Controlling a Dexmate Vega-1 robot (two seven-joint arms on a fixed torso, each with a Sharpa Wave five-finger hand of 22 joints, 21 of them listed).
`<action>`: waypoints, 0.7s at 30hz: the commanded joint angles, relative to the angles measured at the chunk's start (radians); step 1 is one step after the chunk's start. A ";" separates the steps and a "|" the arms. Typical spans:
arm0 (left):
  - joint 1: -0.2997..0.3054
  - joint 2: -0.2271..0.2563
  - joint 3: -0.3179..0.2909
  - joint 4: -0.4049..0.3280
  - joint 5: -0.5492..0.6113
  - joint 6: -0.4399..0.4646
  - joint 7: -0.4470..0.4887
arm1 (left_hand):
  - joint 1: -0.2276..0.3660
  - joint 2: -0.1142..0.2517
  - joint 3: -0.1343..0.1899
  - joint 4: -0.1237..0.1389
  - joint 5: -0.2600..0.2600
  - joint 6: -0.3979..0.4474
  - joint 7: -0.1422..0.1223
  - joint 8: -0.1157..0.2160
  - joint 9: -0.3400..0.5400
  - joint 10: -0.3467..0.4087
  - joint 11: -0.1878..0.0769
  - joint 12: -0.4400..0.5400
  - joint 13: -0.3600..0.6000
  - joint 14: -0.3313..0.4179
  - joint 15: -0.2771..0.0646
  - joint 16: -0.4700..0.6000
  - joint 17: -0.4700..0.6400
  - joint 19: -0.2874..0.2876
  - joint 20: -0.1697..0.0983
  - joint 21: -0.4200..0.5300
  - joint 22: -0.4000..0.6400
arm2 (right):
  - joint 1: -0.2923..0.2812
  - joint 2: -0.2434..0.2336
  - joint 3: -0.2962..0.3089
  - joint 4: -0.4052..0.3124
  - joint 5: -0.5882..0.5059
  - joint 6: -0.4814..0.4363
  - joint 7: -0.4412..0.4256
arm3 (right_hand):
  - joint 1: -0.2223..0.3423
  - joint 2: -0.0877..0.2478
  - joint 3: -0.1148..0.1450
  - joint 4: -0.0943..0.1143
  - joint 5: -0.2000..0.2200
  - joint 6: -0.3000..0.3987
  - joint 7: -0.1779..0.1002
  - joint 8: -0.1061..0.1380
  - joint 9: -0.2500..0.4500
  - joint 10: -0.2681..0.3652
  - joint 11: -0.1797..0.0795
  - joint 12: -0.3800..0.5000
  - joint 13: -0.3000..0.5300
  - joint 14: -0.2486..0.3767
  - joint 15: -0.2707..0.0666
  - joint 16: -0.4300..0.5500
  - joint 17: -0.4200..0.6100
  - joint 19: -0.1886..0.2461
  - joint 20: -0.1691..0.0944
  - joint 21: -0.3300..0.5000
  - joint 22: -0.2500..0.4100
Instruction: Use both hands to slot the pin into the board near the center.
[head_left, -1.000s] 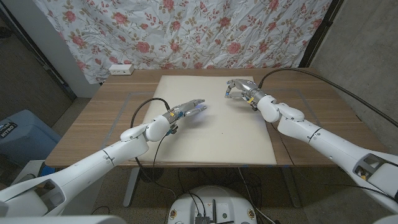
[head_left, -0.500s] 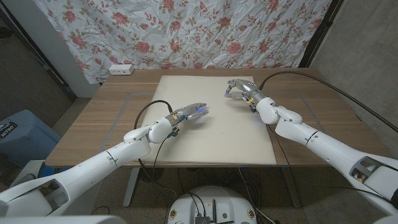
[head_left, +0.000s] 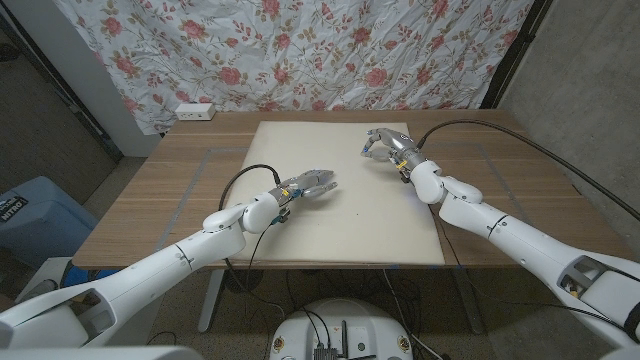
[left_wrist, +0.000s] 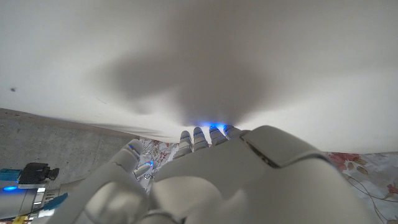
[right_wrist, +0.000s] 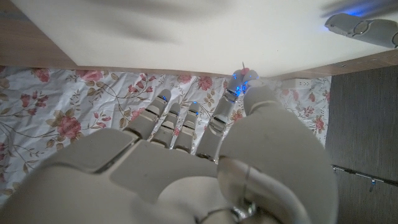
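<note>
Board: a large cream board (head_left: 345, 190) is laid on the wooden table (head_left: 170, 190), in front of the floral cloth (head_left: 300, 50).
Pin: a thin pin with a reddish head (right_wrist: 243, 65) is seen in the right wrist view, pinched at the fingertips (right_wrist: 239, 84) of the right hand; it is too small to be made out in the head view.
Right hand: the right hand (head_left: 385, 143) is held over the far right part of the board, well apart from the board's centre, fingers curled and thumb pressed to a fingertip on the pin.
Left hand: the left hand (head_left: 312, 183) is held just over the board near its centre, fingers extended and slightly apart, nothing held; whether the board is touched cannot be told.
Step in hand: the pin is held nearly in place while the right hand is turned.
Doing it well: the pin should be kept upright and firmly pinched, the board steadied by the left hand beside the centre, and the tip lowered straight down.
Risk: the thin pin may be twisted or dropped if the pinch is loosened.
</note>
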 joint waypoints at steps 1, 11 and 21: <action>-0.010 -0.008 0.015 0.017 0.010 0.001 -0.021 | -0.006 0.100 -0.006 -0.001 -0.003 -0.009 0.001 0.001 0.003 -0.012 -0.001 0.001 -0.001 -0.013 -0.053 0.000 0.004 -0.039 -0.138 0.007 0.004 | -0.024 0.029 0.006 -0.002 0.036 -0.050 -0.040 | 0.009 0.004 -0.004 0.000 0.007 0.016 -0.006 0.006 0.003 -0.010 0.002 -0.004 0.003 -0.012 -0.010 -0.006 0.001 -0.020 0.004 -0.004 0.001; -0.014 -0.012 0.019 0.019 0.015 0.004 -0.022 | -0.005 0.102 -0.013 -0.001 -0.002 -0.010 0.002 0.003 0.003 -0.012 -0.004 0.002 -0.001 -0.010 -0.050 0.002 0.004 -0.044 -0.144 0.010 0.004 | -0.032 0.047 0.007 0.018 0.070 -0.055 -0.076 | 0.009 0.004 -0.006 0.000 0.007 0.019 -0.006 0.005 0.000 -0.015 0.003 -0.005 0.003 -0.022 -0.003 -0.011 0.000 -0.028 0.006 0.000 0.001; -0.010 -0.012 0.021 0.010 0.022 0.020 -0.020 | -0.003 0.107 -0.028 -0.003 0.000 -0.008 0.007 0.009 0.003 -0.009 0.001 0.006 -0.001 -0.006 -0.047 0.005 0.002 -0.050 -0.145 0.016 0.003 | -0.038 0.048 -0.004 0.040 0.070 -0.031 -0.118 | 0.010 0.003 -0.006 0.000 0.008 0.022 -0.003 0.004 -0.003 -0.012 0.002 -0.003 0.003 -0.020 -0.003 -0.010 -0.001 -0.024 0.005 0.006 0.001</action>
